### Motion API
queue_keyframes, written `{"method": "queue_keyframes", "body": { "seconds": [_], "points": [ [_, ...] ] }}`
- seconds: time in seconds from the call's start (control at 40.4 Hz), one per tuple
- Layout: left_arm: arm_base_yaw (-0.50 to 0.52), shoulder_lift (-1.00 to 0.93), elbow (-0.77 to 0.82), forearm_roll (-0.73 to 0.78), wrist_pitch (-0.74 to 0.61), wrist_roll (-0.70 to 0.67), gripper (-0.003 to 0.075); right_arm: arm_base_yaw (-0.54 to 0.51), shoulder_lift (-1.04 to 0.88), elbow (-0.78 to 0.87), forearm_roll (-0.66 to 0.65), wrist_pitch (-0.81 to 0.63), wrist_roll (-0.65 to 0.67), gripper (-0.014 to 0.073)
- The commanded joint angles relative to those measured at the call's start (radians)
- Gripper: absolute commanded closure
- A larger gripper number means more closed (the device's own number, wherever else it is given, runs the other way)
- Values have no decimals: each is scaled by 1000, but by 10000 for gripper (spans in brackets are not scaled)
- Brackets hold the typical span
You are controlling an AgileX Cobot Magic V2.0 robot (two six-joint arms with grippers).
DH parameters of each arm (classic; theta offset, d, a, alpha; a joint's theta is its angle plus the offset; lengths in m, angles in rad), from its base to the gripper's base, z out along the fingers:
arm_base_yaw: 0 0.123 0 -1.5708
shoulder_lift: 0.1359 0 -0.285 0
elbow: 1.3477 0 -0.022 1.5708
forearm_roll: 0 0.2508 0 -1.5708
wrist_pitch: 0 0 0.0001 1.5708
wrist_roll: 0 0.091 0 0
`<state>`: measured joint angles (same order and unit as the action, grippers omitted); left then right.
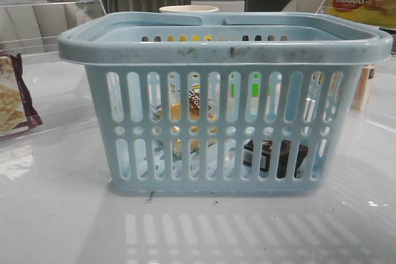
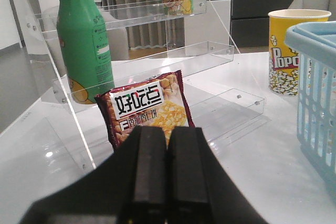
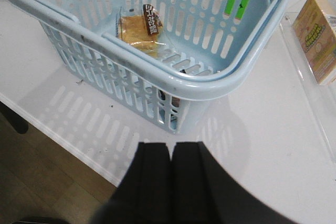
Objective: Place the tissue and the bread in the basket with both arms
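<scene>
Both pincers (image 2: 167, 177) (image 3: 170, 182) pressed together, empty; bread (image 3: 139, 27) and tissue (image 1: 275, 156) already inside basket (image 1: 223, 47), nothing left to put in.

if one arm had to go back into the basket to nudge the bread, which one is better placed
Probably right. The right pincer, shut and empty, hangs just outside the basket, looking down on the bread inside. The left pincer, also shut, faces a snack packet by the shelf, with the basket off to one side.
</scene>
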<state>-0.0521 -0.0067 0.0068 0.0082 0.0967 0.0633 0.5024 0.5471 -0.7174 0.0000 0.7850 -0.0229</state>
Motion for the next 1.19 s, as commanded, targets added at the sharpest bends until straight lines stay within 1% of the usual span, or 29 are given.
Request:
{"method": "queue_keyframes", "body": {
  "seconds": [0.0, 0.198, 0.273, 0.372, 0.421, 0.52, 0.595, 0.719, 0.942, 1.165],
  "points": [
    [2, -19, 1, -8, -87, -11, 630, 1, 1, -28, -8, -72, -2, 538],
    [2, -19, 1, -8, -87, -11, 630, 1, -3, -21, -8, -79, -2, 538],
    [2, -19, 1, -8, -87, -11, 630, -26, -36, 17, -35, -127, -2, 538],
    [2, -19, 1, -8, -87, -11, 630, -124, -110, 121, -38, -285, -2, 538],
    [2, -19, 1, -8, -87, -11, 630, -181, -160, 205, -38, -393, -2, 538],
    [2, -19, 1, -8, -87, -11, 630, -290, -279, 360, -38, -563, -2, 538],
    [2, -19, 1, -8, -87, -11, 630, -347, -357, 461, -38, -658, -2, 538],
    [2, -19, 1, -8, -87, -11, 630, -408, -469, 604, -38, -779, -2, 538],
    [2, -19, 1, -8, -87, -11, 630, -466, -572, 745, -38, -896, -2, 538],
    [2, -17, 1, -8, -87, -11, 630, -470, -576, 747, -38, -888, -2, 538]
  ]
}}
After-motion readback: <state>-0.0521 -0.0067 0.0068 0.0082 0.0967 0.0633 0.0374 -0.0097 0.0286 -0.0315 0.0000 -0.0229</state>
